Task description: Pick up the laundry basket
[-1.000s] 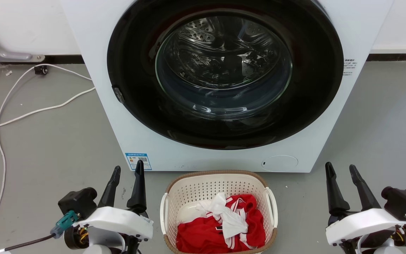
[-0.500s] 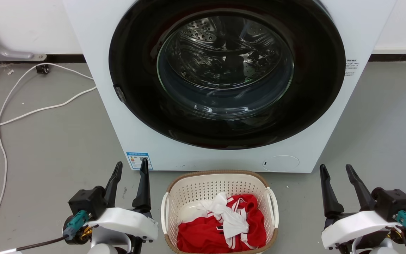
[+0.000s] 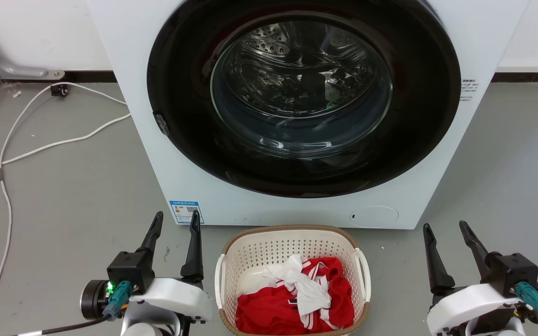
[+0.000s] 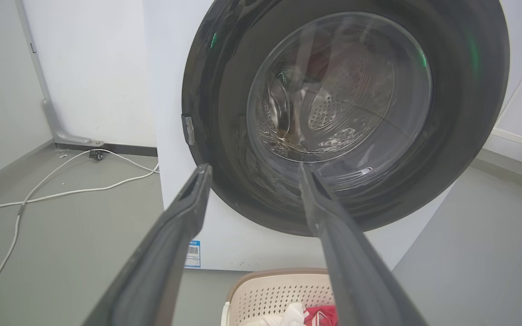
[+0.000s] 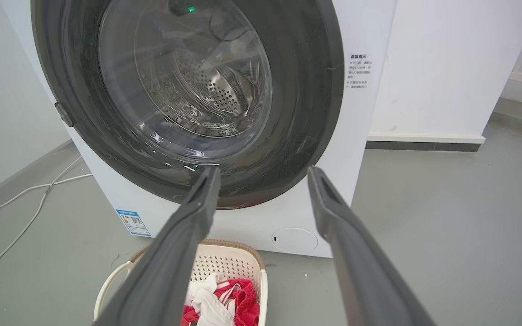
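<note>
Against the back wall (image 3: 40, 32), a front-loading washing machine (image 3: 129, 116) is shown, its top cut off. Just before it on the floor (image 3: 63, 186) is set the laundry basket (image 3: 273, 252), its near rim cropped and its bottom largely hidden under red and white garments (image 3: 269, 312). The left gripper (image 3: 177, 214) and right gripper (image 3: 444, 225) are held flanking it, clear of the loop handles (image 3: 365, 275), fingers (image 3: 194, 247) parted and empty, presumably readied for a two-sided lift.
</note>
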`<state>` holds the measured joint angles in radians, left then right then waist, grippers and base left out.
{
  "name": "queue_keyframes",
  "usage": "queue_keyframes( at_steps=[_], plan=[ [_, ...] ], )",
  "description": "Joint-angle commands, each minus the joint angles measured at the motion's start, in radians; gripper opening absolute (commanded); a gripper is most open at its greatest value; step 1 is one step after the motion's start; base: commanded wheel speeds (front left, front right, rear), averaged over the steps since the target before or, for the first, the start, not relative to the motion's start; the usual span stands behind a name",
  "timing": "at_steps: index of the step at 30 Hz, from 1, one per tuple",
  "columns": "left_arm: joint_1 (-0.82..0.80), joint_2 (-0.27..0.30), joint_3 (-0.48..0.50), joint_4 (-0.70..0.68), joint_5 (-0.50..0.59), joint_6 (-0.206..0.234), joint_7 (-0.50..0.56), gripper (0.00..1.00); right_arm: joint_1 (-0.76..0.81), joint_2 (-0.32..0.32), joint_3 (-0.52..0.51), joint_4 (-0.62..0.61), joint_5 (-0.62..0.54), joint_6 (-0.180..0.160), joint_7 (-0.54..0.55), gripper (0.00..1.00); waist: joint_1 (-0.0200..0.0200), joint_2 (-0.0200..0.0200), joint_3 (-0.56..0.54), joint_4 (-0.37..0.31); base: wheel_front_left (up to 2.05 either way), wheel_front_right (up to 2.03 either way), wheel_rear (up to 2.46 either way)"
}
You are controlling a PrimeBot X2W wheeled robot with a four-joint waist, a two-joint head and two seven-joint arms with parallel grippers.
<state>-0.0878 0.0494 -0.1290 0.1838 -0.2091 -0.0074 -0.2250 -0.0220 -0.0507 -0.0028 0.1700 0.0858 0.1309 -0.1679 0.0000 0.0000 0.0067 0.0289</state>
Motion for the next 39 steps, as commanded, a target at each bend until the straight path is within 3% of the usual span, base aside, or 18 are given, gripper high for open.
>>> queue_keyframes(
  at_steps=[1, 20, 39],
  plan=[
    [-0.010, 0.002, -0.003, -0.002, 0.017, 0.005, -0.007, 1.00, 0.005, 0.000, -0.001, -0.006, -0.014, 0.000, -0.005, 1.00, 0.0000, 0.0000, 0.000, 0.000, 0.00, 0.00, 0.00],
    [-0.002, 0.002, -0.014, 0.005, 0.136, 0.032, -0.042, 1.00, 0.017, 0.001, -0.001, -0.008, -0.145, 0.000, -0.025, 1.00, 0.0000, 0.0000, 0.001, 0.007, 0.00, 0.00, 0.00],
    [0.002, 0.001, -0.013, 0.046, 0.096, 0.027, -0.040, 1.00, 0.015, 0.001, -0.004, 0.011, -0.106, 0.000, -0.019, 1.00, 0.0000, 0.0000, 0.004, 0.007, 0.00, 0.00, 0.00]
  ],
)
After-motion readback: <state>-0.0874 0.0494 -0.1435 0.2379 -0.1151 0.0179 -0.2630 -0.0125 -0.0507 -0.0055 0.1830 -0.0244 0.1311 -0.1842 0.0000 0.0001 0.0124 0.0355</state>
